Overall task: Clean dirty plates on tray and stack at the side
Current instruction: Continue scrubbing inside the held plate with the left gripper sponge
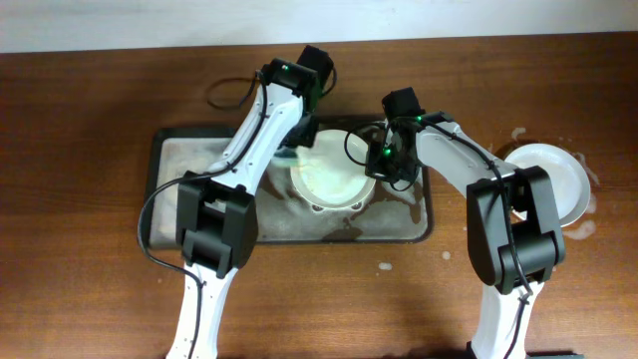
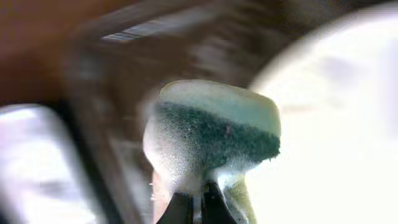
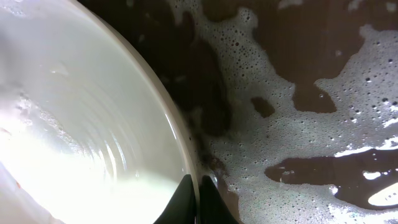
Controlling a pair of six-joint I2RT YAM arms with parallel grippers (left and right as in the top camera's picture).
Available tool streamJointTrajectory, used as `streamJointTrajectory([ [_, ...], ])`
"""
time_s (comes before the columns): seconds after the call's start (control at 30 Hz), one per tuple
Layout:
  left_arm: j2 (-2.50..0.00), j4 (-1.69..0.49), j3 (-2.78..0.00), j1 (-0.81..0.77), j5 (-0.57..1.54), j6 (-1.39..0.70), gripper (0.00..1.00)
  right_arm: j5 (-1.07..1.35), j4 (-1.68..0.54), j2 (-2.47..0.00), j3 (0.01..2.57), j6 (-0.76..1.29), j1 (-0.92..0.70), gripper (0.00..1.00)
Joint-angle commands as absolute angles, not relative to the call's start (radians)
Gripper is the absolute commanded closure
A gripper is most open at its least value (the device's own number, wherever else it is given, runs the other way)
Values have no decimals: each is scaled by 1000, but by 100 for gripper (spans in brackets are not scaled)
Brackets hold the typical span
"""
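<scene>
Foam-soaked, the green and pale yellow sponge [image 2: 214,134] fills the left wrist view, pinched from below by the left gripper [image 2: 193,208], whose jaws are clamped on its lower edge. Just to its right is the blurred face of a round white shallow plate [image 2: 336,124]. Seen overhead, this plate sits near the middle of the dark grey rectangular metal tray [image 1: 164,160], which is awash with suds. The right gripper [image 3: 194,199] has its jaws closed narrowly on the plate's right rim, steadying it. The sponge is at the plate's left edge, so the wipe should probably run rightward across the face, toward the holding arm. A second white plate [image 1: 548,179] lies well apart on the brown wooden table [image 1: 80,100], to the right of the tray.
</scene>
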State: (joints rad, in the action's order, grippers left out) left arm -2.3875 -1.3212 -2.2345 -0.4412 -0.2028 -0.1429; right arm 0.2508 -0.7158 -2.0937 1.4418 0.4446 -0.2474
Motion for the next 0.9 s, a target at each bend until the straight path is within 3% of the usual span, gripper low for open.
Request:
streamJointTrajectory([
  [0.0,-2354,-1324,-2182,-445,184,35,100,171,-730,-2120,1419,442,-235,96],
  [0.17,-2354,-1170,-1984,-445,402,97,99,172,-730,-2120,1418,442,-235,96],
  [0.3,-2356,-1079,-1977,-399,389,57,100,172,-730,-2120,1418,442,-235,96],
  [0.37,-2356,-1070,-1957,-394,257,38,100,172,-730,-2120,1418,442,-235,96],
  [0.53,-2356,-950,-1807,-394,245,37,100,176,-729,-2120,1418,442,-235,96],
  [0.73,-2356,-907,-1806,-402,-212,-57,100,176,-729,-2120,1418,442,-235,96],
  [0.87,-2356,-892,-1806,-444,-327,-56,100,175,-729,-2120,1418,442,-235,96],
])
